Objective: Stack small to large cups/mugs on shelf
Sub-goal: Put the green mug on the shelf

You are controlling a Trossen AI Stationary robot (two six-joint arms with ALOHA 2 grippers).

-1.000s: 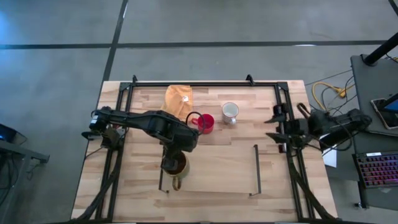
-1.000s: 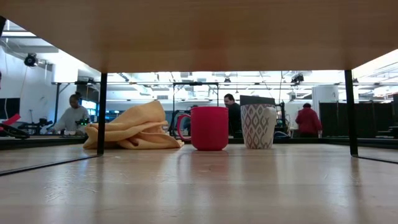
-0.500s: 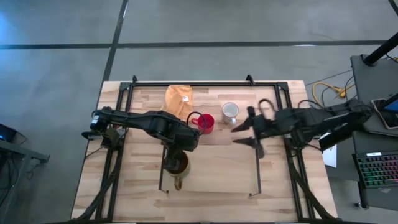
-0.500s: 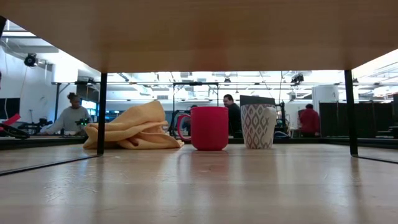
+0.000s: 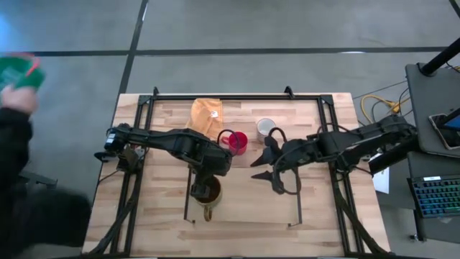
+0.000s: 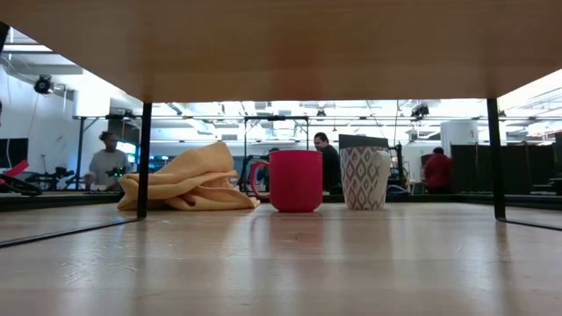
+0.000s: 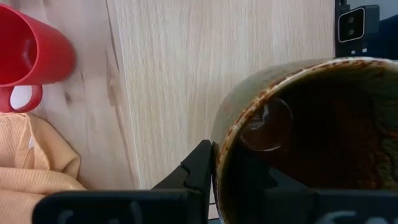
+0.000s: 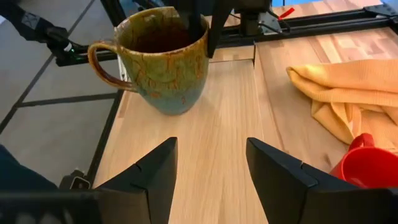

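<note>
The left pincer [image 5: 203, 188] is pinching the rim of the olive-brown mug [image 5: 205, 193], which is sitting on the shelf [image 5: 244, 194] at lower centre of the high view. The right pincer [image 5: 261, 169], partly open, is hovering mid-frame beside the red mug [image 5: 238, 142] and white mug [image 5: 266, 129]. Reaching for the red mug, it may be risking a bump against the white mug or snagging the yellow cloth [image 5: 206, 116] just beside it. The right wrist view is showing one finger inside the olive-brown mug's wall; the low view is showing the two small mugs standing upright on the desk [image 6: 281, 254], arms absent.
</note>
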